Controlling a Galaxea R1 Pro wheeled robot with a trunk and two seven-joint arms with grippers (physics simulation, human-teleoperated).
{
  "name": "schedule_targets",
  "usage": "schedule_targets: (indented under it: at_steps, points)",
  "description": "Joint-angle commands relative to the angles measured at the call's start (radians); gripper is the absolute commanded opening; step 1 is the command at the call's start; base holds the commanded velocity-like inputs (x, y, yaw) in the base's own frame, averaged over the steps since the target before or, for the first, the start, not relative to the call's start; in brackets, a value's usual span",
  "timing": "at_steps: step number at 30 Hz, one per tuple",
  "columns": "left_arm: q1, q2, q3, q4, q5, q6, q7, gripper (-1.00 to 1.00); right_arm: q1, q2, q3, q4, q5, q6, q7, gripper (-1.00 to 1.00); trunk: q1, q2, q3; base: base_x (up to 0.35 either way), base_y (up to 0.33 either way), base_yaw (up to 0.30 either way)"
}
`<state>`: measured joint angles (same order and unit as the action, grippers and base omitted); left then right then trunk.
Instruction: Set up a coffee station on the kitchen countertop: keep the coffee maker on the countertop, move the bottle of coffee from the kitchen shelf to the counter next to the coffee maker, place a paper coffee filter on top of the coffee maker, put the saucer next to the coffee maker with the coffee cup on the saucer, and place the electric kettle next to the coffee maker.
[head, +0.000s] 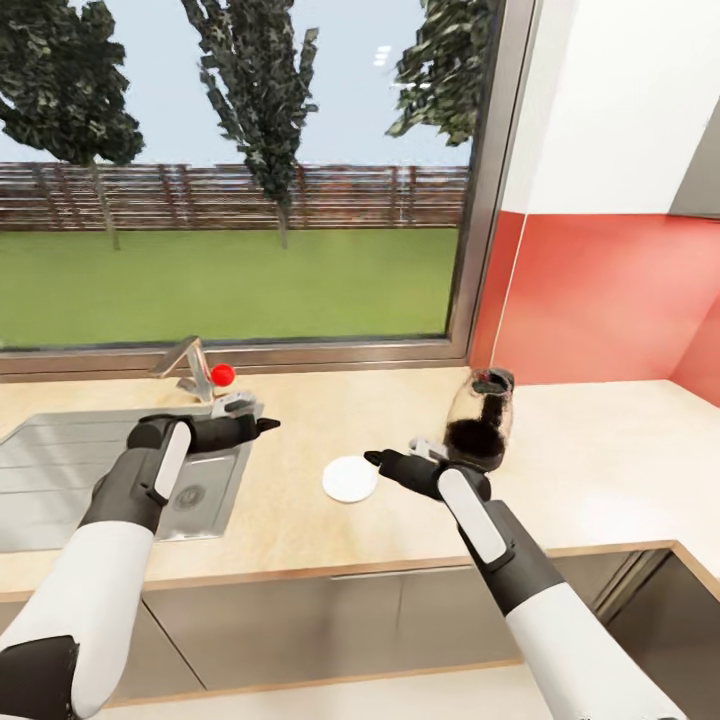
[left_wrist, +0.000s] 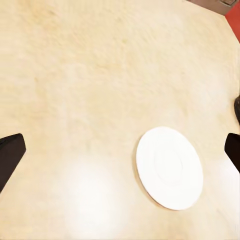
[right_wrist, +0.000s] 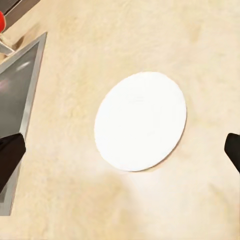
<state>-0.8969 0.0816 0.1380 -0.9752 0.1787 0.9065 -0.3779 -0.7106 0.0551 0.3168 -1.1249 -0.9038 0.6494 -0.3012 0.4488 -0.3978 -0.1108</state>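
The saucer (head: 350, 479), a small flat white plate, lies on the pale countertop (head: 600, 470) between my two arms. It also lies flat under both wrist cameras, as the saucer (left_wrist: 170, 167) and the saucer (right_wrist: 141, 121). The electric kettle (head: 480, 420), a glass pot with dark liquid, stands upright just right of it. My right gripper (head: 373, 458) hovers open at the saucer's right edge, above the plate in the right wrist view (right_wrist: 120, 150). My left gripper (head: 268, 425) is open and empty, left of the saucer (left_wrist: 120, 150). The coffee maker, bottle of coffee, filter and coffee cup are out of view.
An inset grey sink (head: 100, 470) sits at the left, with a faucet (head: 190, 365) and red knob (head: 222, 374) behind it. A large window runs along the back. A red wall panel (head: 600, 300) closes the right corner, where the counter turns.
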Motion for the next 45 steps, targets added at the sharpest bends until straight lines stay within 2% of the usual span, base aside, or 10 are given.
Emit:
schedule_targets:
  at_steps: [1, 13, 20, 25, 29, 31, 36, 38, 42, 45]
  points:
    - [0.001, -0.001, 0.002, 0.000, 0.004, 0.006, -0.001, 1.00, -0.001, 0.000, 0.002, 0.018, -0.011, 0.001, -0.010, 1.00, 0.001, -0.002, -0.002, 0.339, 0.123, 0.000]
    - [0.037, 0.002, 0.001, 0.000, 0.002, 0.006, 0.001, 1.00, -0.001, 0.000, 0.005, 0.061, -0.010, 0.003, -0.008, 1.00, 0.001, -0.002, -0.002, 0.101, 0.036, -0.074]
    - [0.039, 0.003, 0.003, 0.001, 0.002, 0.006, 0.001, 1.00, -0.001, 0.000, 0.063, 0.066, -0.011, 0.001, -0.006, 1.00, 0.001, -0.002, -0.002, 0.158, 0.000, -0.210]
    - [0.047, 0.004, 0.003, 0.001, 0.002, 0.006, 0.000, 1.00, -0.001, 0.000, 0.070, 0.067, -0.012, 0.001, -0.002, 1.00, 0.001, -0.002, -0.002, 0.312, 0.000, -0.036]
    - [0.054, 0.002, 0.003, 0.001, 0.002, 0.006, 0.001, 1.00, -0.001, 0.005, 0.072, 0.105, -0.012, 0.001, 0.004, 1.00, 0.001, -0.002, -0.002, 0.205, 0.000, -0.005]
    - [0.062, 0.001, 0.002, 0.001, 0.003, 0.006, 0.000, 1.00, 0.000, 0.006, 0.072, 0.123, -0.013, 0.001, 0.033, 1.00, 0.001, -0.002, -0.002, 0.127, 0.000, -0.065]
    - [0.069, 0.000, 0.003, 0.002, 0.002, 0.006, -0.001, 1.00, 0.000, 0.006, 0.071, 0.138, -0.012, 0.002, 0.156, 1.00, 0.001, -0.002, -0.002, 0.251, 0.023, -0.216]
    - [0.073, 0.000, 0.003, 0.008, 0.003, 0.006, -0.002, 1.00, 0.000, 0.006, 0.071, 0.138, -0.012, 0.002, 0.165, 1.00, 0.001, -0.002, -0.002, 0.105, 0.014, -0.276]
    - [0.083, 0.001, 0.003, 0.020, 0.003, 0.006, -0.085, 1.00, 0.000, 0.006, 0.071, 0.139, -0.012, 0.002, 0.170, 1.00, 0.001, -0.002, -0.002, 0.012, 0.002, -0.084]
    - [0.086, 0.002, 0.004, 0.040, 0.002, 0.006, -0.120, 1.00, 0.000, 0.006, 0.072, 0.139, -0.012, 0.003, 0.171, 1.00, 0.001, -0.002, -0.002, 0.002, 0.000, -0.012]
